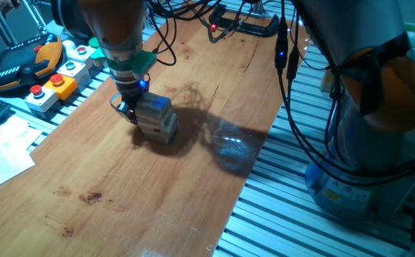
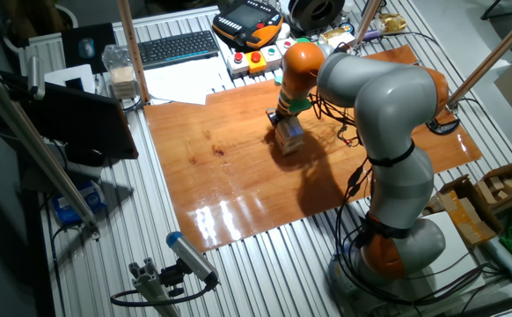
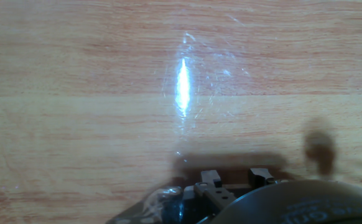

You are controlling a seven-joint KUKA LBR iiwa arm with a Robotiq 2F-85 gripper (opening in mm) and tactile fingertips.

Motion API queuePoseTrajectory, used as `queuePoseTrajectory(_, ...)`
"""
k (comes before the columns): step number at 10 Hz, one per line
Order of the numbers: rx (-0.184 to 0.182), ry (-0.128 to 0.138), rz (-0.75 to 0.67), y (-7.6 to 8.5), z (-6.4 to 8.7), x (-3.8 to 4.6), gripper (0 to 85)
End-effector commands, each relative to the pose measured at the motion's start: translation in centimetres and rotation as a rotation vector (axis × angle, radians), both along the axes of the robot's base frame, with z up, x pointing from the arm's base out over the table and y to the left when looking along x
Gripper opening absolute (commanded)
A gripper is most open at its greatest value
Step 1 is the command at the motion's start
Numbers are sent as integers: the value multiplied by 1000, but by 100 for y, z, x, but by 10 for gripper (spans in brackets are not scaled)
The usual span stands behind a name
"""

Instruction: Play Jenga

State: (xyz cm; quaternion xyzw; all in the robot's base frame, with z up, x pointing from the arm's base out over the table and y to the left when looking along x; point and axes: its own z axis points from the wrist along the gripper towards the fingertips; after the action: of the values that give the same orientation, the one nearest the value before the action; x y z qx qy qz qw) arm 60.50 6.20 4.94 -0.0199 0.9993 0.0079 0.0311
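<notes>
The Jenga tower (image 1: 157, 118) is a small stack of pale wood blocks standing on the wooden board (image 1: 122, 193), slightly skewed. It also shows in the other fixed view (image 2: 289, 137). My gripper (image 1: 127, 109) is low at the tower's left side, its dark fingers right against the blocks; I cannot tell if they touch. The fingers stand close together most likely with something between them. In the other fixed view the gripper (image 2: 278, 118) is just behind the tower. In the hand view the fingertips (image 3: 209, 178) show at the bottom edge over bare board; the tower is out of that view.
Coloured push-button boxes (image 1: 54, 84) and an orange-black pendant (image 1: 22, 64) lie off the board's left edge, beside papers (image 1: 1, 153). Cables (image 1: 293, 107) hang along the right. A keyboard (image 2: 179, 47) and a black clamp (image 1: 243, 27) sit beyond the board.
</notes>
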Motion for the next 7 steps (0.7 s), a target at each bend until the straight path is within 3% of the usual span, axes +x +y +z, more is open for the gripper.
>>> queuePoseTrajectory(1,0,0,0,0,0,-1,10)
queuePoseTrajectory(7,0,3,5,-12,8,-39,10)
